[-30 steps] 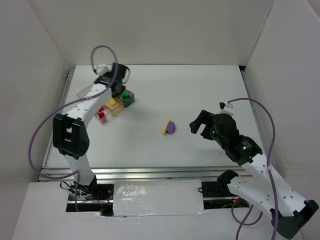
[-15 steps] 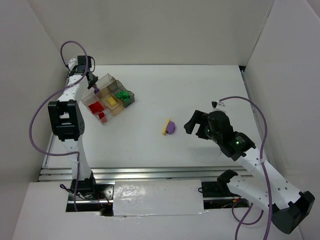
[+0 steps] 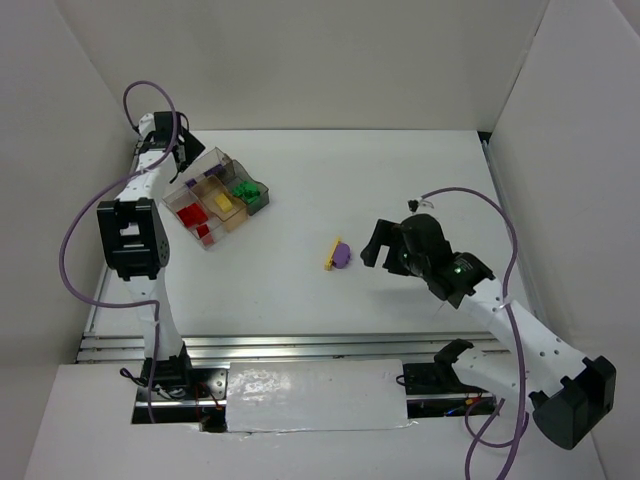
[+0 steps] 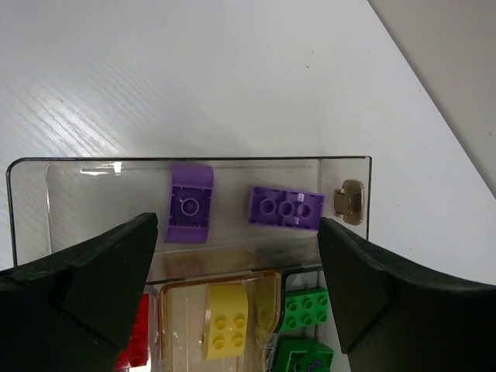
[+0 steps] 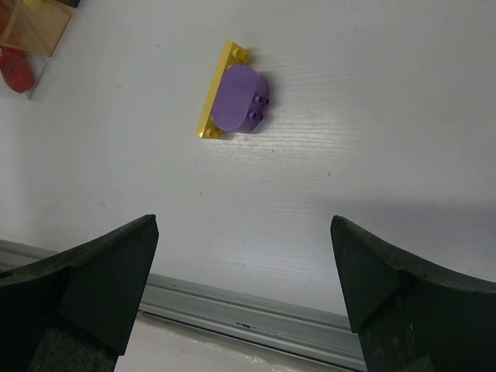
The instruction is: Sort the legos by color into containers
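Had the right gripper (image 5: 242, 225) spread wide, empty, a little right of the purple dome brick (image 5: 240, 98) stuck on a yellow plate (image 5: 212, 105), mid-scene. Looked light, hard, slick; best pinched across the flat sides, probably. Had the left gripper (image 4: 236, 225) agape over the tray's (image 4: 186, 160) far compartment.

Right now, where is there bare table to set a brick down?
Bare table lies between the tray and the purple-and-yellow piece, and across the far right. Crowded: the tray's corner under the left tool; the right tool hangs beside that piece.
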Tool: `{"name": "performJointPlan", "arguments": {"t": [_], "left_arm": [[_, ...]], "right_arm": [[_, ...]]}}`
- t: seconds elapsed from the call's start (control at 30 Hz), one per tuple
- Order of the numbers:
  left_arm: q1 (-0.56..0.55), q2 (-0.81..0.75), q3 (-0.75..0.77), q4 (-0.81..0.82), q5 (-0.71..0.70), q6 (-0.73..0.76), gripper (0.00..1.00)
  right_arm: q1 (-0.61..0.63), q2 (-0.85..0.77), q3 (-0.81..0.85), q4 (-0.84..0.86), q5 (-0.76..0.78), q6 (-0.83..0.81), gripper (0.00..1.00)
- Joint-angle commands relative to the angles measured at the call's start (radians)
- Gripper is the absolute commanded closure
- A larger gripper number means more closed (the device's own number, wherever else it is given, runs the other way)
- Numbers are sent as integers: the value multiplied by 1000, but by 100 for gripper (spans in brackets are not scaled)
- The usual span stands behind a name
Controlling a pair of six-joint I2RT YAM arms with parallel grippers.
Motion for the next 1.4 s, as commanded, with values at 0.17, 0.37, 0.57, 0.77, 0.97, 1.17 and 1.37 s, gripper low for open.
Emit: {"name": "performJointPlan", "arguments": {"t": [0.17,0.37,0.57,0.77,0.97,1.17,1.37], "left_arm": [[4,-219,-40,28,97,53,0],[-292,-432,-201,-2,123,205,1],[-619,-441,-304,-54,145,247,0],[-818,-323,-304,-100,196,314,1],[-913,-251,-322,-81,202,305,1],[-927,-198,-324,-86,139,256,2],[-932,-104,-292,-88,90,254,10]], "right_arm": [[-2,63,41,86,-8,-4,0],[-5,140,68,74,55,58,0],[-8,34,47,42,178,148,0],[-14,-119,44,-16,208,144,0],[-18,-141,38,-42,207,131,0],[-18,-133,29,-36,170,121,0],[-18,-138,27,-24,150,107,0]]}}
